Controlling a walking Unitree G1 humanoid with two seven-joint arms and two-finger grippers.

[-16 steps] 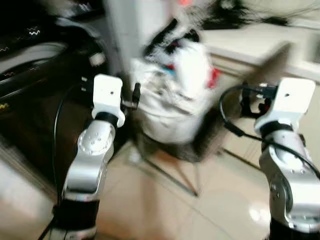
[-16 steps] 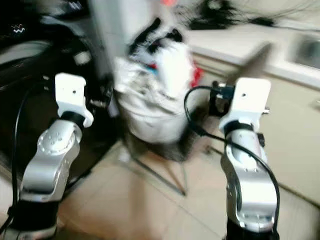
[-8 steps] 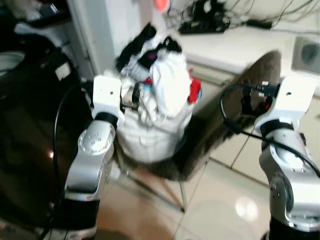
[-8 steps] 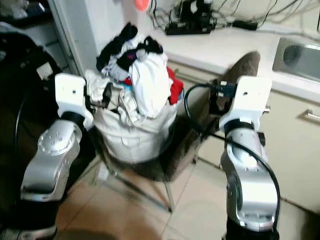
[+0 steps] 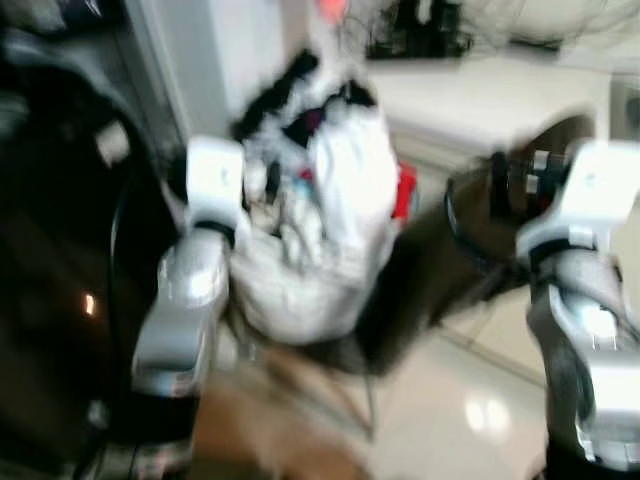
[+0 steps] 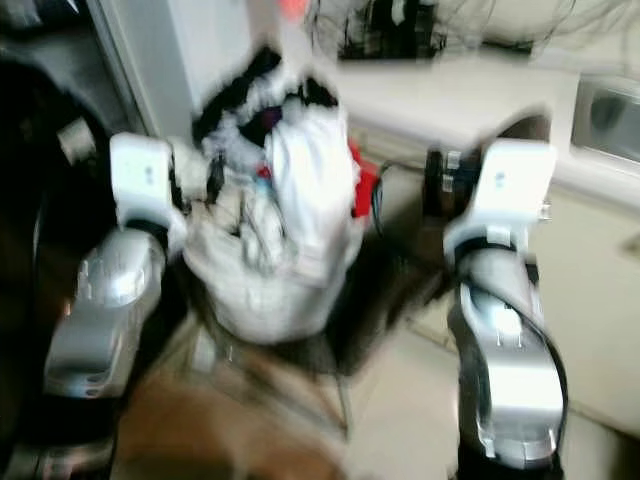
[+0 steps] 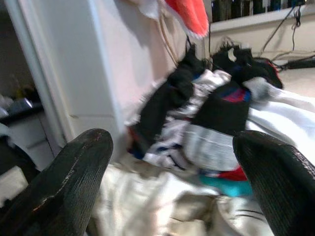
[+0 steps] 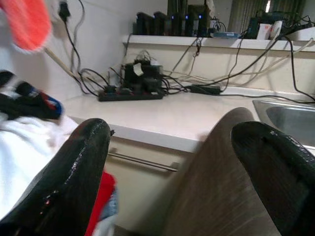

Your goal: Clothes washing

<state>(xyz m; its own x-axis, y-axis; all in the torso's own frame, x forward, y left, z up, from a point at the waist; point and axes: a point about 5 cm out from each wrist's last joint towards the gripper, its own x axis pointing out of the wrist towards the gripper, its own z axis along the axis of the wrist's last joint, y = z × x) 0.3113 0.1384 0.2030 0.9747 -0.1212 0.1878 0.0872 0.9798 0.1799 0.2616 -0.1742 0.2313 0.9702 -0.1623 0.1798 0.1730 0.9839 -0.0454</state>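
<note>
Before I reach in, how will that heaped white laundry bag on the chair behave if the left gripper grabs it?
The laundry bag looks soft and creased, so it will probably sag rather than lift stiffly. Loose clothes are heaped above its rim and may spill if it tilts. It seems bulky and full, likely heavy for the open left gripper alone.

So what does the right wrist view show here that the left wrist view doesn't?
The right wrist view adds the brown chair back, the pale countertop with a black power strip and tangled cables, a steel sink edge and a metal drawer handle, framed by the open right gripper. The left wrist view instead shows the white door frame and the black garments heaped on the pile, seen between the open left gripper fingers. Both catch the white laundry and the blurred orange object on the wall.
</note>
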